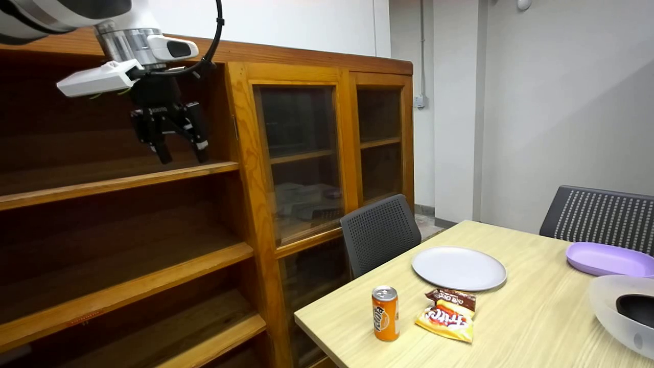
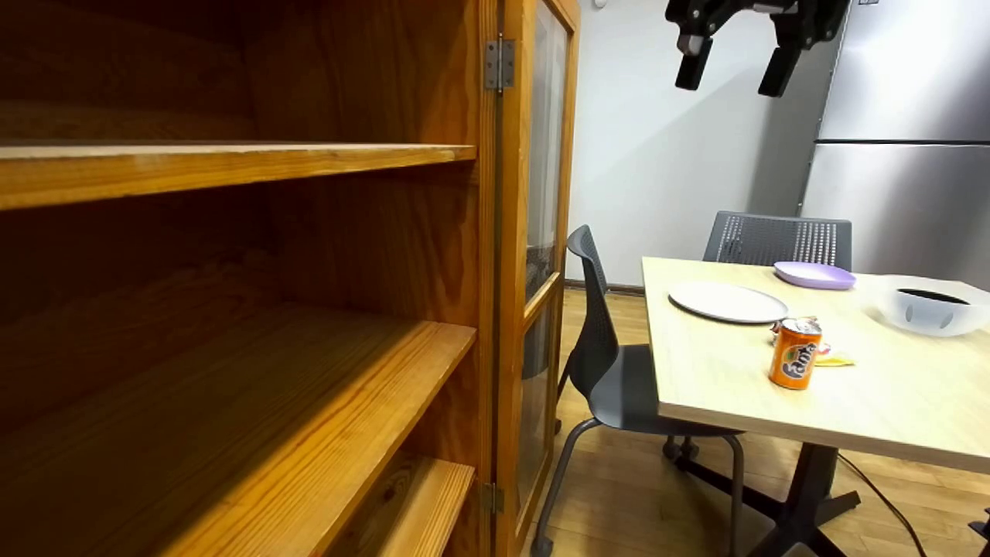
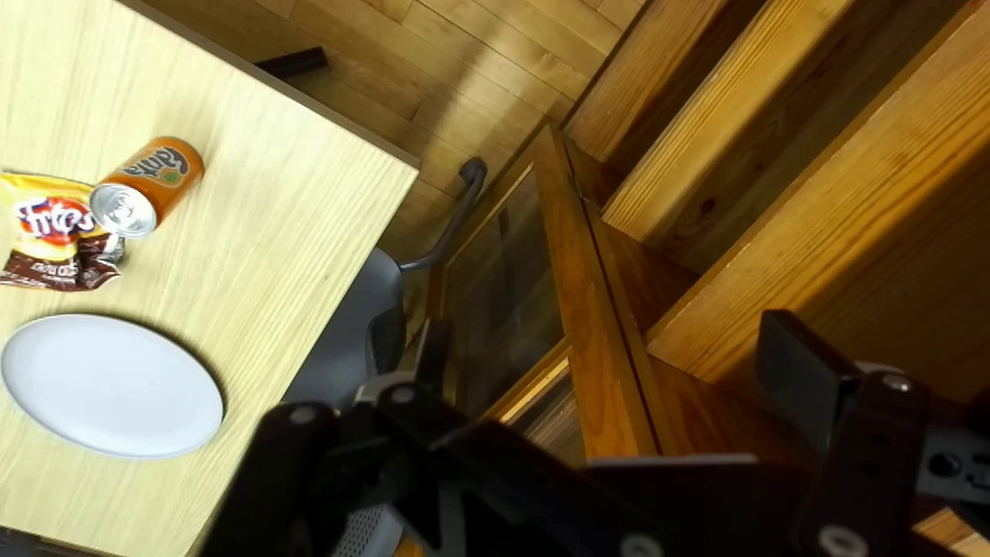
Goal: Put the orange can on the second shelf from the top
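Observation:
The orange can (image 1: 386, 314) with its silver top stands upright near a corner of the table, and all views show it (image 2: 795, 360). In the wrist view the can (image 3: 158, 182) lies far to the left, well away from the jaws. My gripper (image 1: 183, 157) hangs high in front of the shelving unit, fingers pointing down. Its fingertips are wide apart in an exterior view, and nothing sits between them in that gripper (image 2: 731, 83). The second shelf from the top (image 1: 153, 283) is a bare brown board lower than the gripper; its front part (image 2: 371, 379) catches light.
An upper shelf board (image 1: 122, 183) lies above it. Glass-door cabinet (image 1: 296, 163) adjoins the unit. A dark chair (image 1: 380, 232) stands between cabinet and table (image 1: 516, 245). On the table are a snack packet (image 1: 447, 319) beside the can, a plate (image 1: 459, 268), a purple tray (image 1: 610, 259) and a bowl (image 1: 603, 306).

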Robot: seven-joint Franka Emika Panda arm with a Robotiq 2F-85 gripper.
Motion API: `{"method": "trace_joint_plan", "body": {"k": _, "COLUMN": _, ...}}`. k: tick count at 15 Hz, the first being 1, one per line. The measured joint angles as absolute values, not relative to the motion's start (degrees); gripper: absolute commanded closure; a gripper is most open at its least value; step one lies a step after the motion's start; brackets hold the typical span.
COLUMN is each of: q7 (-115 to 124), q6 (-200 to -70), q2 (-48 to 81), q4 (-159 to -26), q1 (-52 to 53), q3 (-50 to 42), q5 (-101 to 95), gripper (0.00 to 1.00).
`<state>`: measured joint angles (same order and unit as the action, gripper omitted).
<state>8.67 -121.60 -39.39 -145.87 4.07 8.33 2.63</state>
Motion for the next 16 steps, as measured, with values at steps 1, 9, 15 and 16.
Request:
{"method": "trace_joint_plan", "body": {"k": 1, "q7": 8.7, "q6": -121.6, "q2": -39.4, "q4": -145.9, "q1": 4.1, "q3": 8.3, "q5": 2.6, "gripper": 0.0}}
{"method": "trace_joint_plan", "body": {"k": 9, "q7": 9.0, "q6": -122.0, "q2": -39.2, "q4": -146.0, "q1": 3.6, "q3": 8.3, "q5": 1.8, "gripper": 0.0}}
{"method": "trace_joint_plan", "body": {"k": 15, "q7": 10.7, "q6": -126.3, "q2": -39.2, "q4": -148.1, "q1": 1.4, "q3": 7.9, "q5": 1.1, "gripper": 0.0}}
{"method": "trace_joint_plan", "body": {"k": 16, "q7": 10.7, "q6": -127.0, "q2": -39.2, "q4": -148.6, "q1": 1.1, "q3": 7.6, "q5": 1.0, "gripper": 0.0}}
